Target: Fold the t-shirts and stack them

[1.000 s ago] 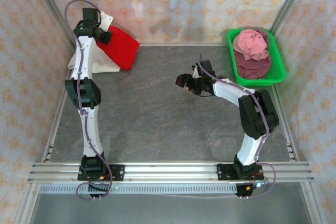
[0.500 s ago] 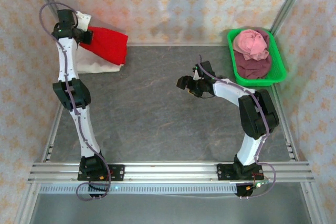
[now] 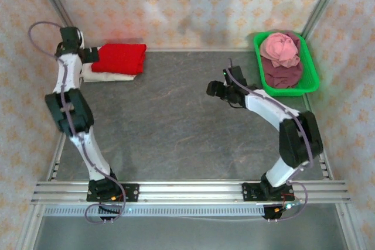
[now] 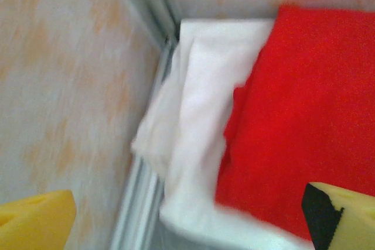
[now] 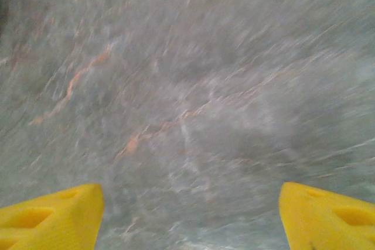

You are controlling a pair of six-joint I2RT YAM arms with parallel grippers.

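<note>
The left gripper (image 3: 92,55) hangs at the far corner, jaws spread wide, gripping nothing. Just ahead of its fingertips lies the folded red t-shirt (image 3: 120,58), resting on the cream-white t-shirt (image 3: 104,76), whose edge shows beneath it. The right gripper (image 3: 210,89) hovers over bare table (image 3: 176,127), apparently wide open and empty, though its wrist view is blurred. Well off to its right, a pink t-shirt (image 3: 280,49) sits on a maroon t-shirt (image 3: 282,75) in the green tray (image 3: 312,80).

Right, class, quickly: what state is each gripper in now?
Left gripper: open, empty, by the red t-shirt.
Right gripper: open, empty, above the table.
</note>
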